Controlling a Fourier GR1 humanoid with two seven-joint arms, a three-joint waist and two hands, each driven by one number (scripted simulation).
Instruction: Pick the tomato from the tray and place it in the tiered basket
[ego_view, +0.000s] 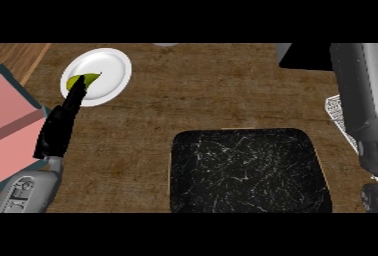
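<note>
In the head view, we look steeply down on a brown wooden counter (192, 100). A black tray (247, 172) with pale marbled streaks fills the lower middle of the frame, and we see no tomato on it. At the upper left sits a white plate (103, 67) holding a small yellow-green item (81, 80), perhaps a pear.

Our left hand (59, 127) rises from the lower left, its black fingers straight and pressed together, tips over that green item.

Along the right edge, our right forearm (362, 100) runs top to bottom; its hand is out of view, so we cannot tell its fingers. Beside it a white mesh edge (336, 110) shows, likely the tiered basket.

The tomato itself is nowhere visible, possibly hidden. We judge it light, smooth, slippery and easily bruised, best cupped around its widest middle.
</note>
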